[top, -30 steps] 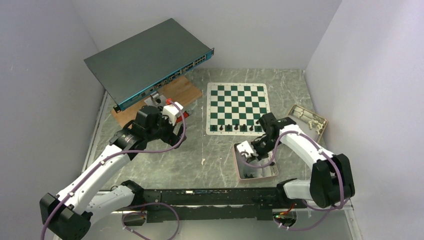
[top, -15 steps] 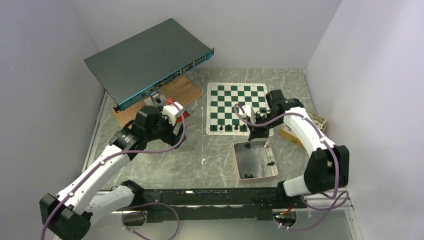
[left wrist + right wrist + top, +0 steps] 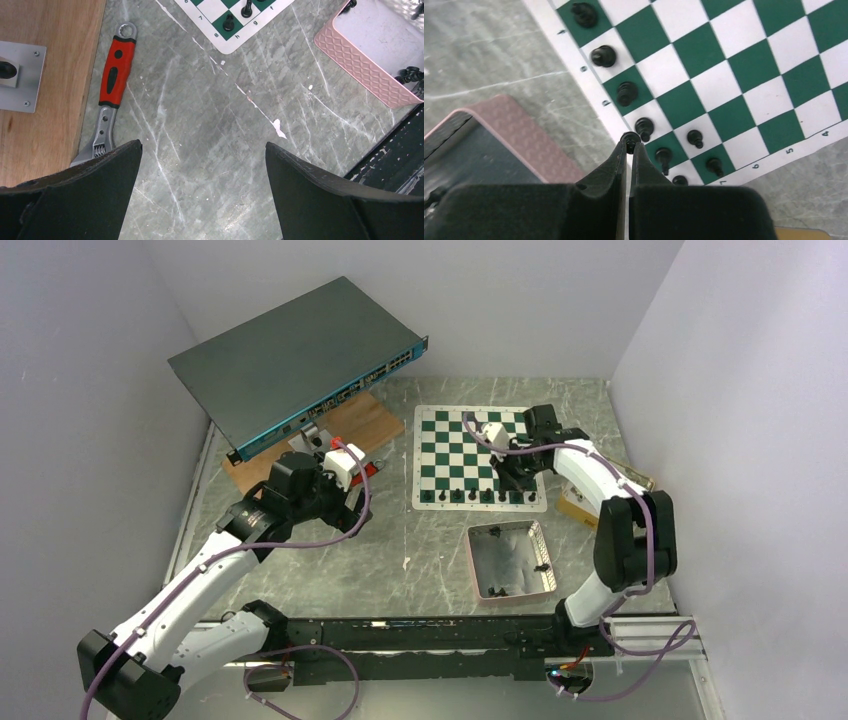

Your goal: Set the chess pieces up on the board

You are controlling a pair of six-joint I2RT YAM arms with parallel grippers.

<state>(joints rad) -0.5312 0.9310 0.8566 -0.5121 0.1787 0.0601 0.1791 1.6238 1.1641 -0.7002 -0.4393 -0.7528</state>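
In the left wrist view, a red-handled wrench (image 3: 112,80) is lying at upper left, and the left gripper (image 3: 202,150) is hanging with its claw spread wide above bare table (image 3: 210,100). Right of centre in the top view, the board (image 3: 475,440) is lying flat, chess pieces (image 3: 470,496) standing along its lower edge. Near its lower right corner, the right gripper (image 3: 630,145) is pinching one small black piece (image 3: 629,136).

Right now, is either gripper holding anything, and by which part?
The right gripper pinches one chess piece between its fingertips; which part of the piece cannot be told. The left gripper is open and empty.
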